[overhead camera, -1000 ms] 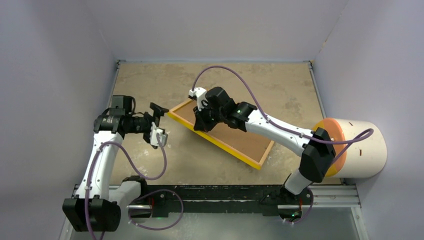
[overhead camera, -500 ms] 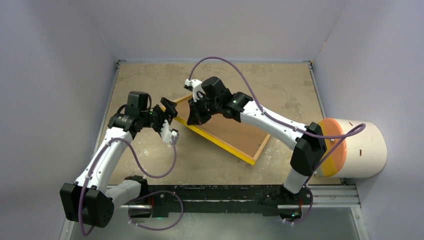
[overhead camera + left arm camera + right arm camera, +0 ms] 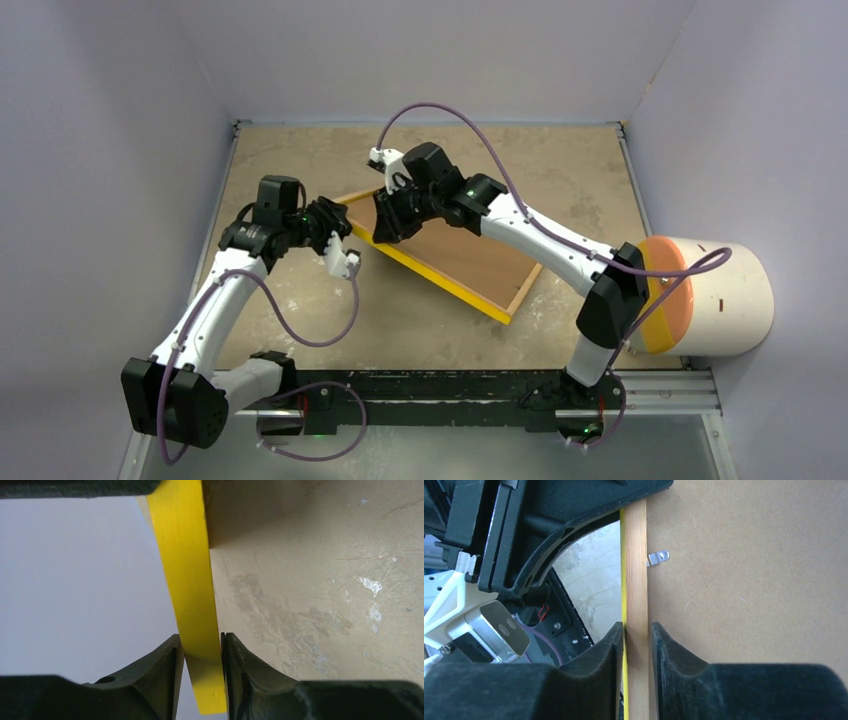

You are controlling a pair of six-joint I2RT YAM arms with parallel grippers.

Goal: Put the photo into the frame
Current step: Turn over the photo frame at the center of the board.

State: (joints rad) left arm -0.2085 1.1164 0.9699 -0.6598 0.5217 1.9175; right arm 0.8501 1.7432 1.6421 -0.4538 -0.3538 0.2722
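Two arms at the frame [image 3: 445, 287], tilted back side up, left end raised off the counter [image 3: 420, 340]. Left arm bent at the elbow, reaching in sideways, left pincer [image 3: 200, 640] clenched on the yellow edge. Right arm stretched long, right pincer [image 3: 638, 630] straddling the wooden rail; clamped or slack, cannot tell.

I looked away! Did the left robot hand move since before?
Yes. The left gripper moved toward the back of the table, up to the frame.
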